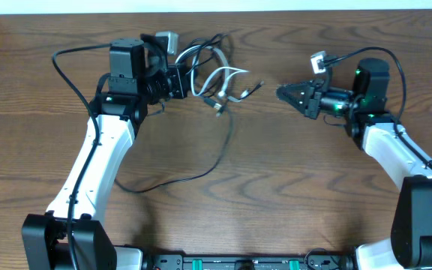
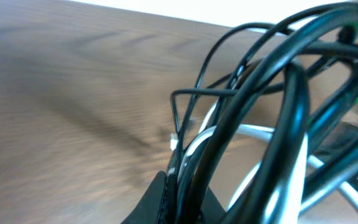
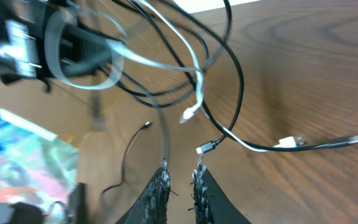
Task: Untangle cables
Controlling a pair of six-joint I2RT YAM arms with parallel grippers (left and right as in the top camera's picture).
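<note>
Since one long black tail (image 1: 193,178) is lying slack across the table (image 1: 291,187) nearest the robot's base, I am treating it as free length needing no handling yet. Further out, the left jaws, at the end of the left arm (image 1: 100,150), are clamping shut on the cables (image 1: 214,79); in the left wrist view black and white cords are running straight up out of them. The right jaws, on the right arm (image 1: 385,142), are standing apart by only a narrow slit, gripping nothing and pointing at the knot from just beside it. Judgement: the step in hand is picking out one loose end. Doing it well is meaning holding the left side motionless as an anchor, widening the right jaws before reaching, taking a single plug end (image 3: 205,148) and not a loop, then drawing it away low and slowly, stopping if the knot is tightening. Count: two arms; one tangle, sitting toward the far side, left of centre; one white cord (image 1: 231,73) clearly separable; at least two black ones, exact number unreadable inside the knot; five loose plug ends showing in the right wrist view.
</note>
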